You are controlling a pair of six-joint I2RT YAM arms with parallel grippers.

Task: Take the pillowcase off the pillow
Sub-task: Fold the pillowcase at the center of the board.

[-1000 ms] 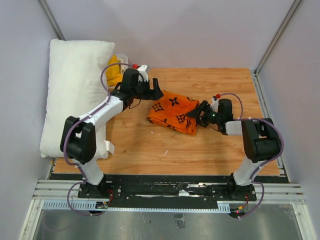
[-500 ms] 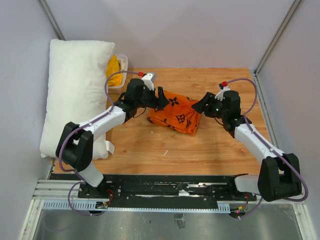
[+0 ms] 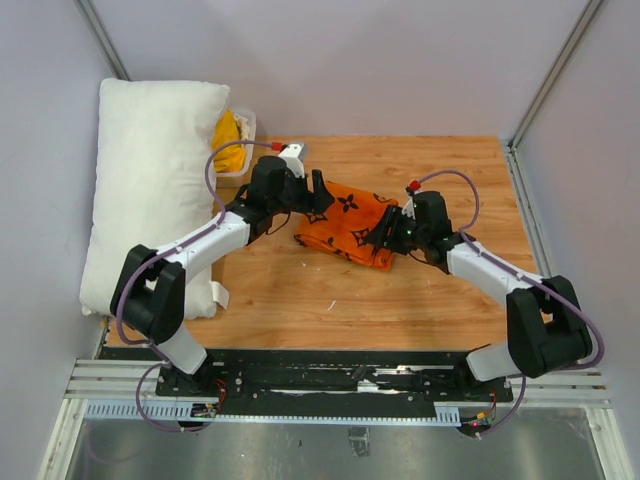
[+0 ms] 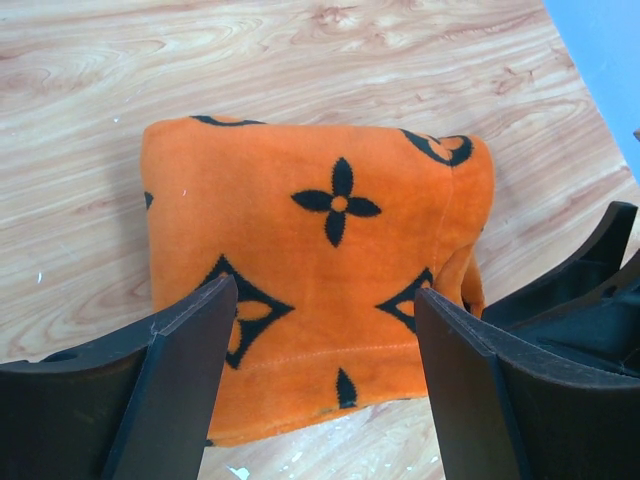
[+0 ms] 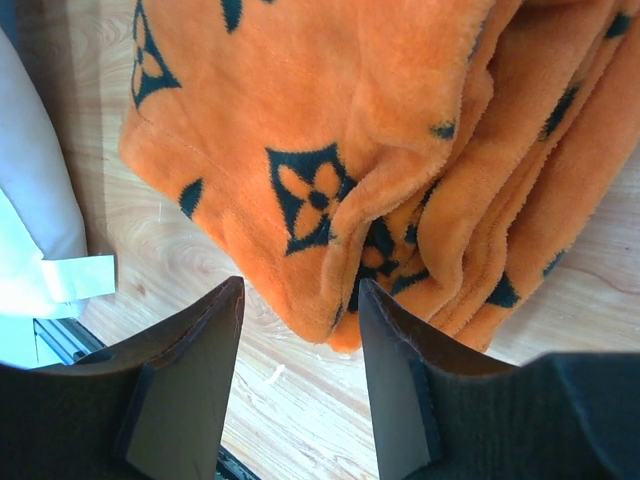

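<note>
Overhead, the pillow (image 3: 150, 170) lies whole; left end effector (image 4: 322, 300) and right end effector (image 5: 300, 290) gape at pillowcase (image 3: 345, 225).

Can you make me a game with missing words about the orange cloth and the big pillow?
1. The pillowcase is orange with ____ flowers printed on it.
2. It lies folded on a table made of ____.
3. The pillow has no cover on and is plain ____.
Missing words: black, wood, white.
</note>
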